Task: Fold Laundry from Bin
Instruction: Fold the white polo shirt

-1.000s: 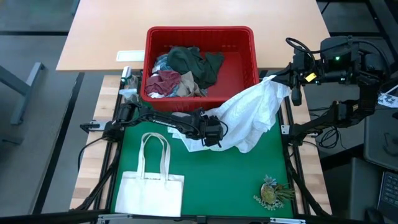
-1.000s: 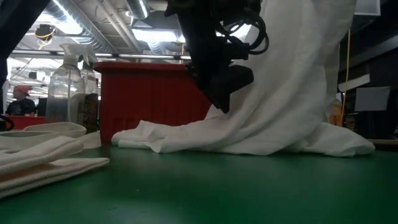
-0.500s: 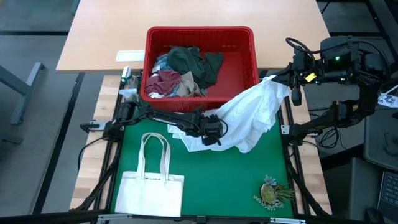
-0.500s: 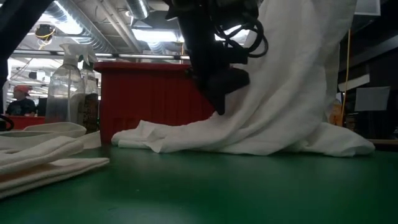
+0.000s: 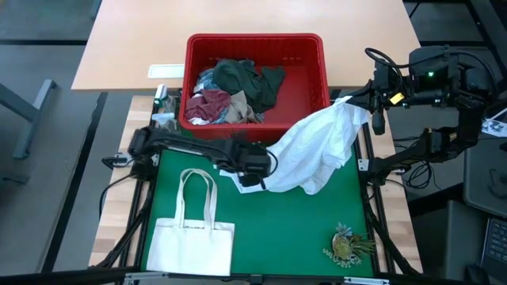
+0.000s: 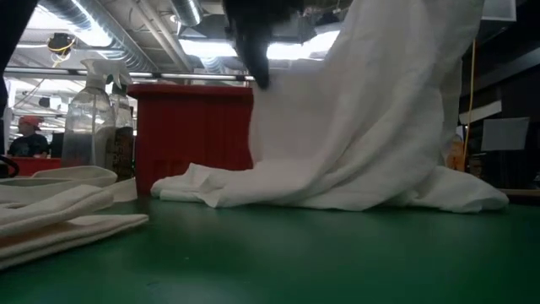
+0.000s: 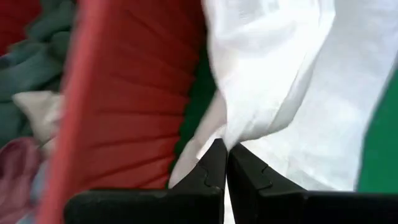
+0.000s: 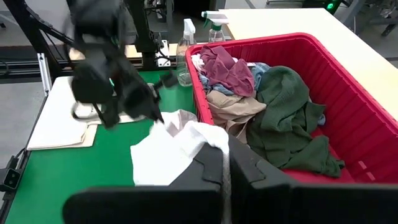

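White garment (image 5: 317,146) stretched between left gripper (image 5: 250,172) and right gripper (image 5: 354,104), both clenched on cloth; lift edges evenly, taut.

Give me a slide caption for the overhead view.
Both claws, left and right, stretch a white garment beside the red bin of laundry.

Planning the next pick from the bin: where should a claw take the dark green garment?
Grip the dark green garment at its raised crumpled top, coming straight down from above. It lies uppermost in the red bin, whose walls block a sideways approach, and the bunched folds give the claw cloth to pinch.
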`<move>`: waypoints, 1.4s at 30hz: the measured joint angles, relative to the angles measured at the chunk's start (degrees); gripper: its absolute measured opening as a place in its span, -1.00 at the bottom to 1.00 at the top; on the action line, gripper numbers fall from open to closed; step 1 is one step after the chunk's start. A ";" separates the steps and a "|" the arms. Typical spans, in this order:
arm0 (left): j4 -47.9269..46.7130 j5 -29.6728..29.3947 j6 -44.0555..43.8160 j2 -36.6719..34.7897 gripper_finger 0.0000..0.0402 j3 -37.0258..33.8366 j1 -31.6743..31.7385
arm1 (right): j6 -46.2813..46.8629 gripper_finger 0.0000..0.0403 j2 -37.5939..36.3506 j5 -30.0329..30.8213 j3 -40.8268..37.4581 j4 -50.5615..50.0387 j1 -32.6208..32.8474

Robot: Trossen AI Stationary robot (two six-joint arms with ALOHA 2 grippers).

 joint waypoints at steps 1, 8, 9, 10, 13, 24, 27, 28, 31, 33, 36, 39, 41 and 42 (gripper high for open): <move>-1.25 -0.07 -0.55 -1.03 -1.00 0.68 -0.27 | 0.00 -1.00 0.00 -0.01 0.00 0.00 0.02; -8.99 -2.50 -7.17 -9.71 -1.00 4.53 -1.73 | 0.02 -1.00 0.00 -4.40 0.00 0.20 0.01; -9.68 -2.93 -7.58 -11.11 -1.00 5.01 -1.93 | 0.01 -1.00 0.00 -4.81 0.00 0.18 0.01; -9.96 -3.45 -7.66 -12.57 -1.00 5.52 -2.16 | 0.02 -1.00 0.00 -5.05 0.00 0.22 0.01; -11.47 -6.46 -9.85 -16.85 -1.00 7.44 -2.79 | 0.02 -1.00 0.00 -5.97 0.00 0.28 0.02; -11.81 -18.58 -14.51 -29.69 -1.00 14.07 -2.74 | -0.67 -1.00 0.15 -5.89 0.00 5.44 0.00; -11.81 -20.92 -14.85 -31.75 -1.00 14.47 -2.72 | -1.44 -1.00 0.15 -5.47 0.00 8.32 0.00; -11.79 -22.12 -14.87 -32.28 -1.00 14.47 -2.72 | -1.50 -1.00 0.15 -5.45 0.00 9.60 0.00; -11.04 -26.82 -14.83 -33.34 -1.00 14.47 -2.72 | -3.84 -1.00 0.42 -5.07 0.00 14.04 0.00; -10.04 -29.98 -14.55 -33.84 -1.00 14.47 -2.70 | -5.43 -1.00 0.55 -3.93 0.00 16.99 0.00; -6.86 -33.37 -12.40 -35.01 -1.00 14.47 -2.26 | -7.40 -1.00 0.77 -1.07 0.00 21.02 0.00; -2.48 -34.97 -8.45 -36.07 -1.00 14.47 -1.19 | -8.98 -1.00 0.87 -0.04 0.00 24.28 0.00; 0.66 -35.14 -5.60 -36.54 -1.00 14.47 -0.25 | -10.41 -1.00 0.93 0.00 0.00 26.00 -0.11; 2.15 -35.10 -4.30 -36.70 -1.00 14.47 0.24 | -10.74 -1.00 0.96 -0.17 0.00 26.57 -0.39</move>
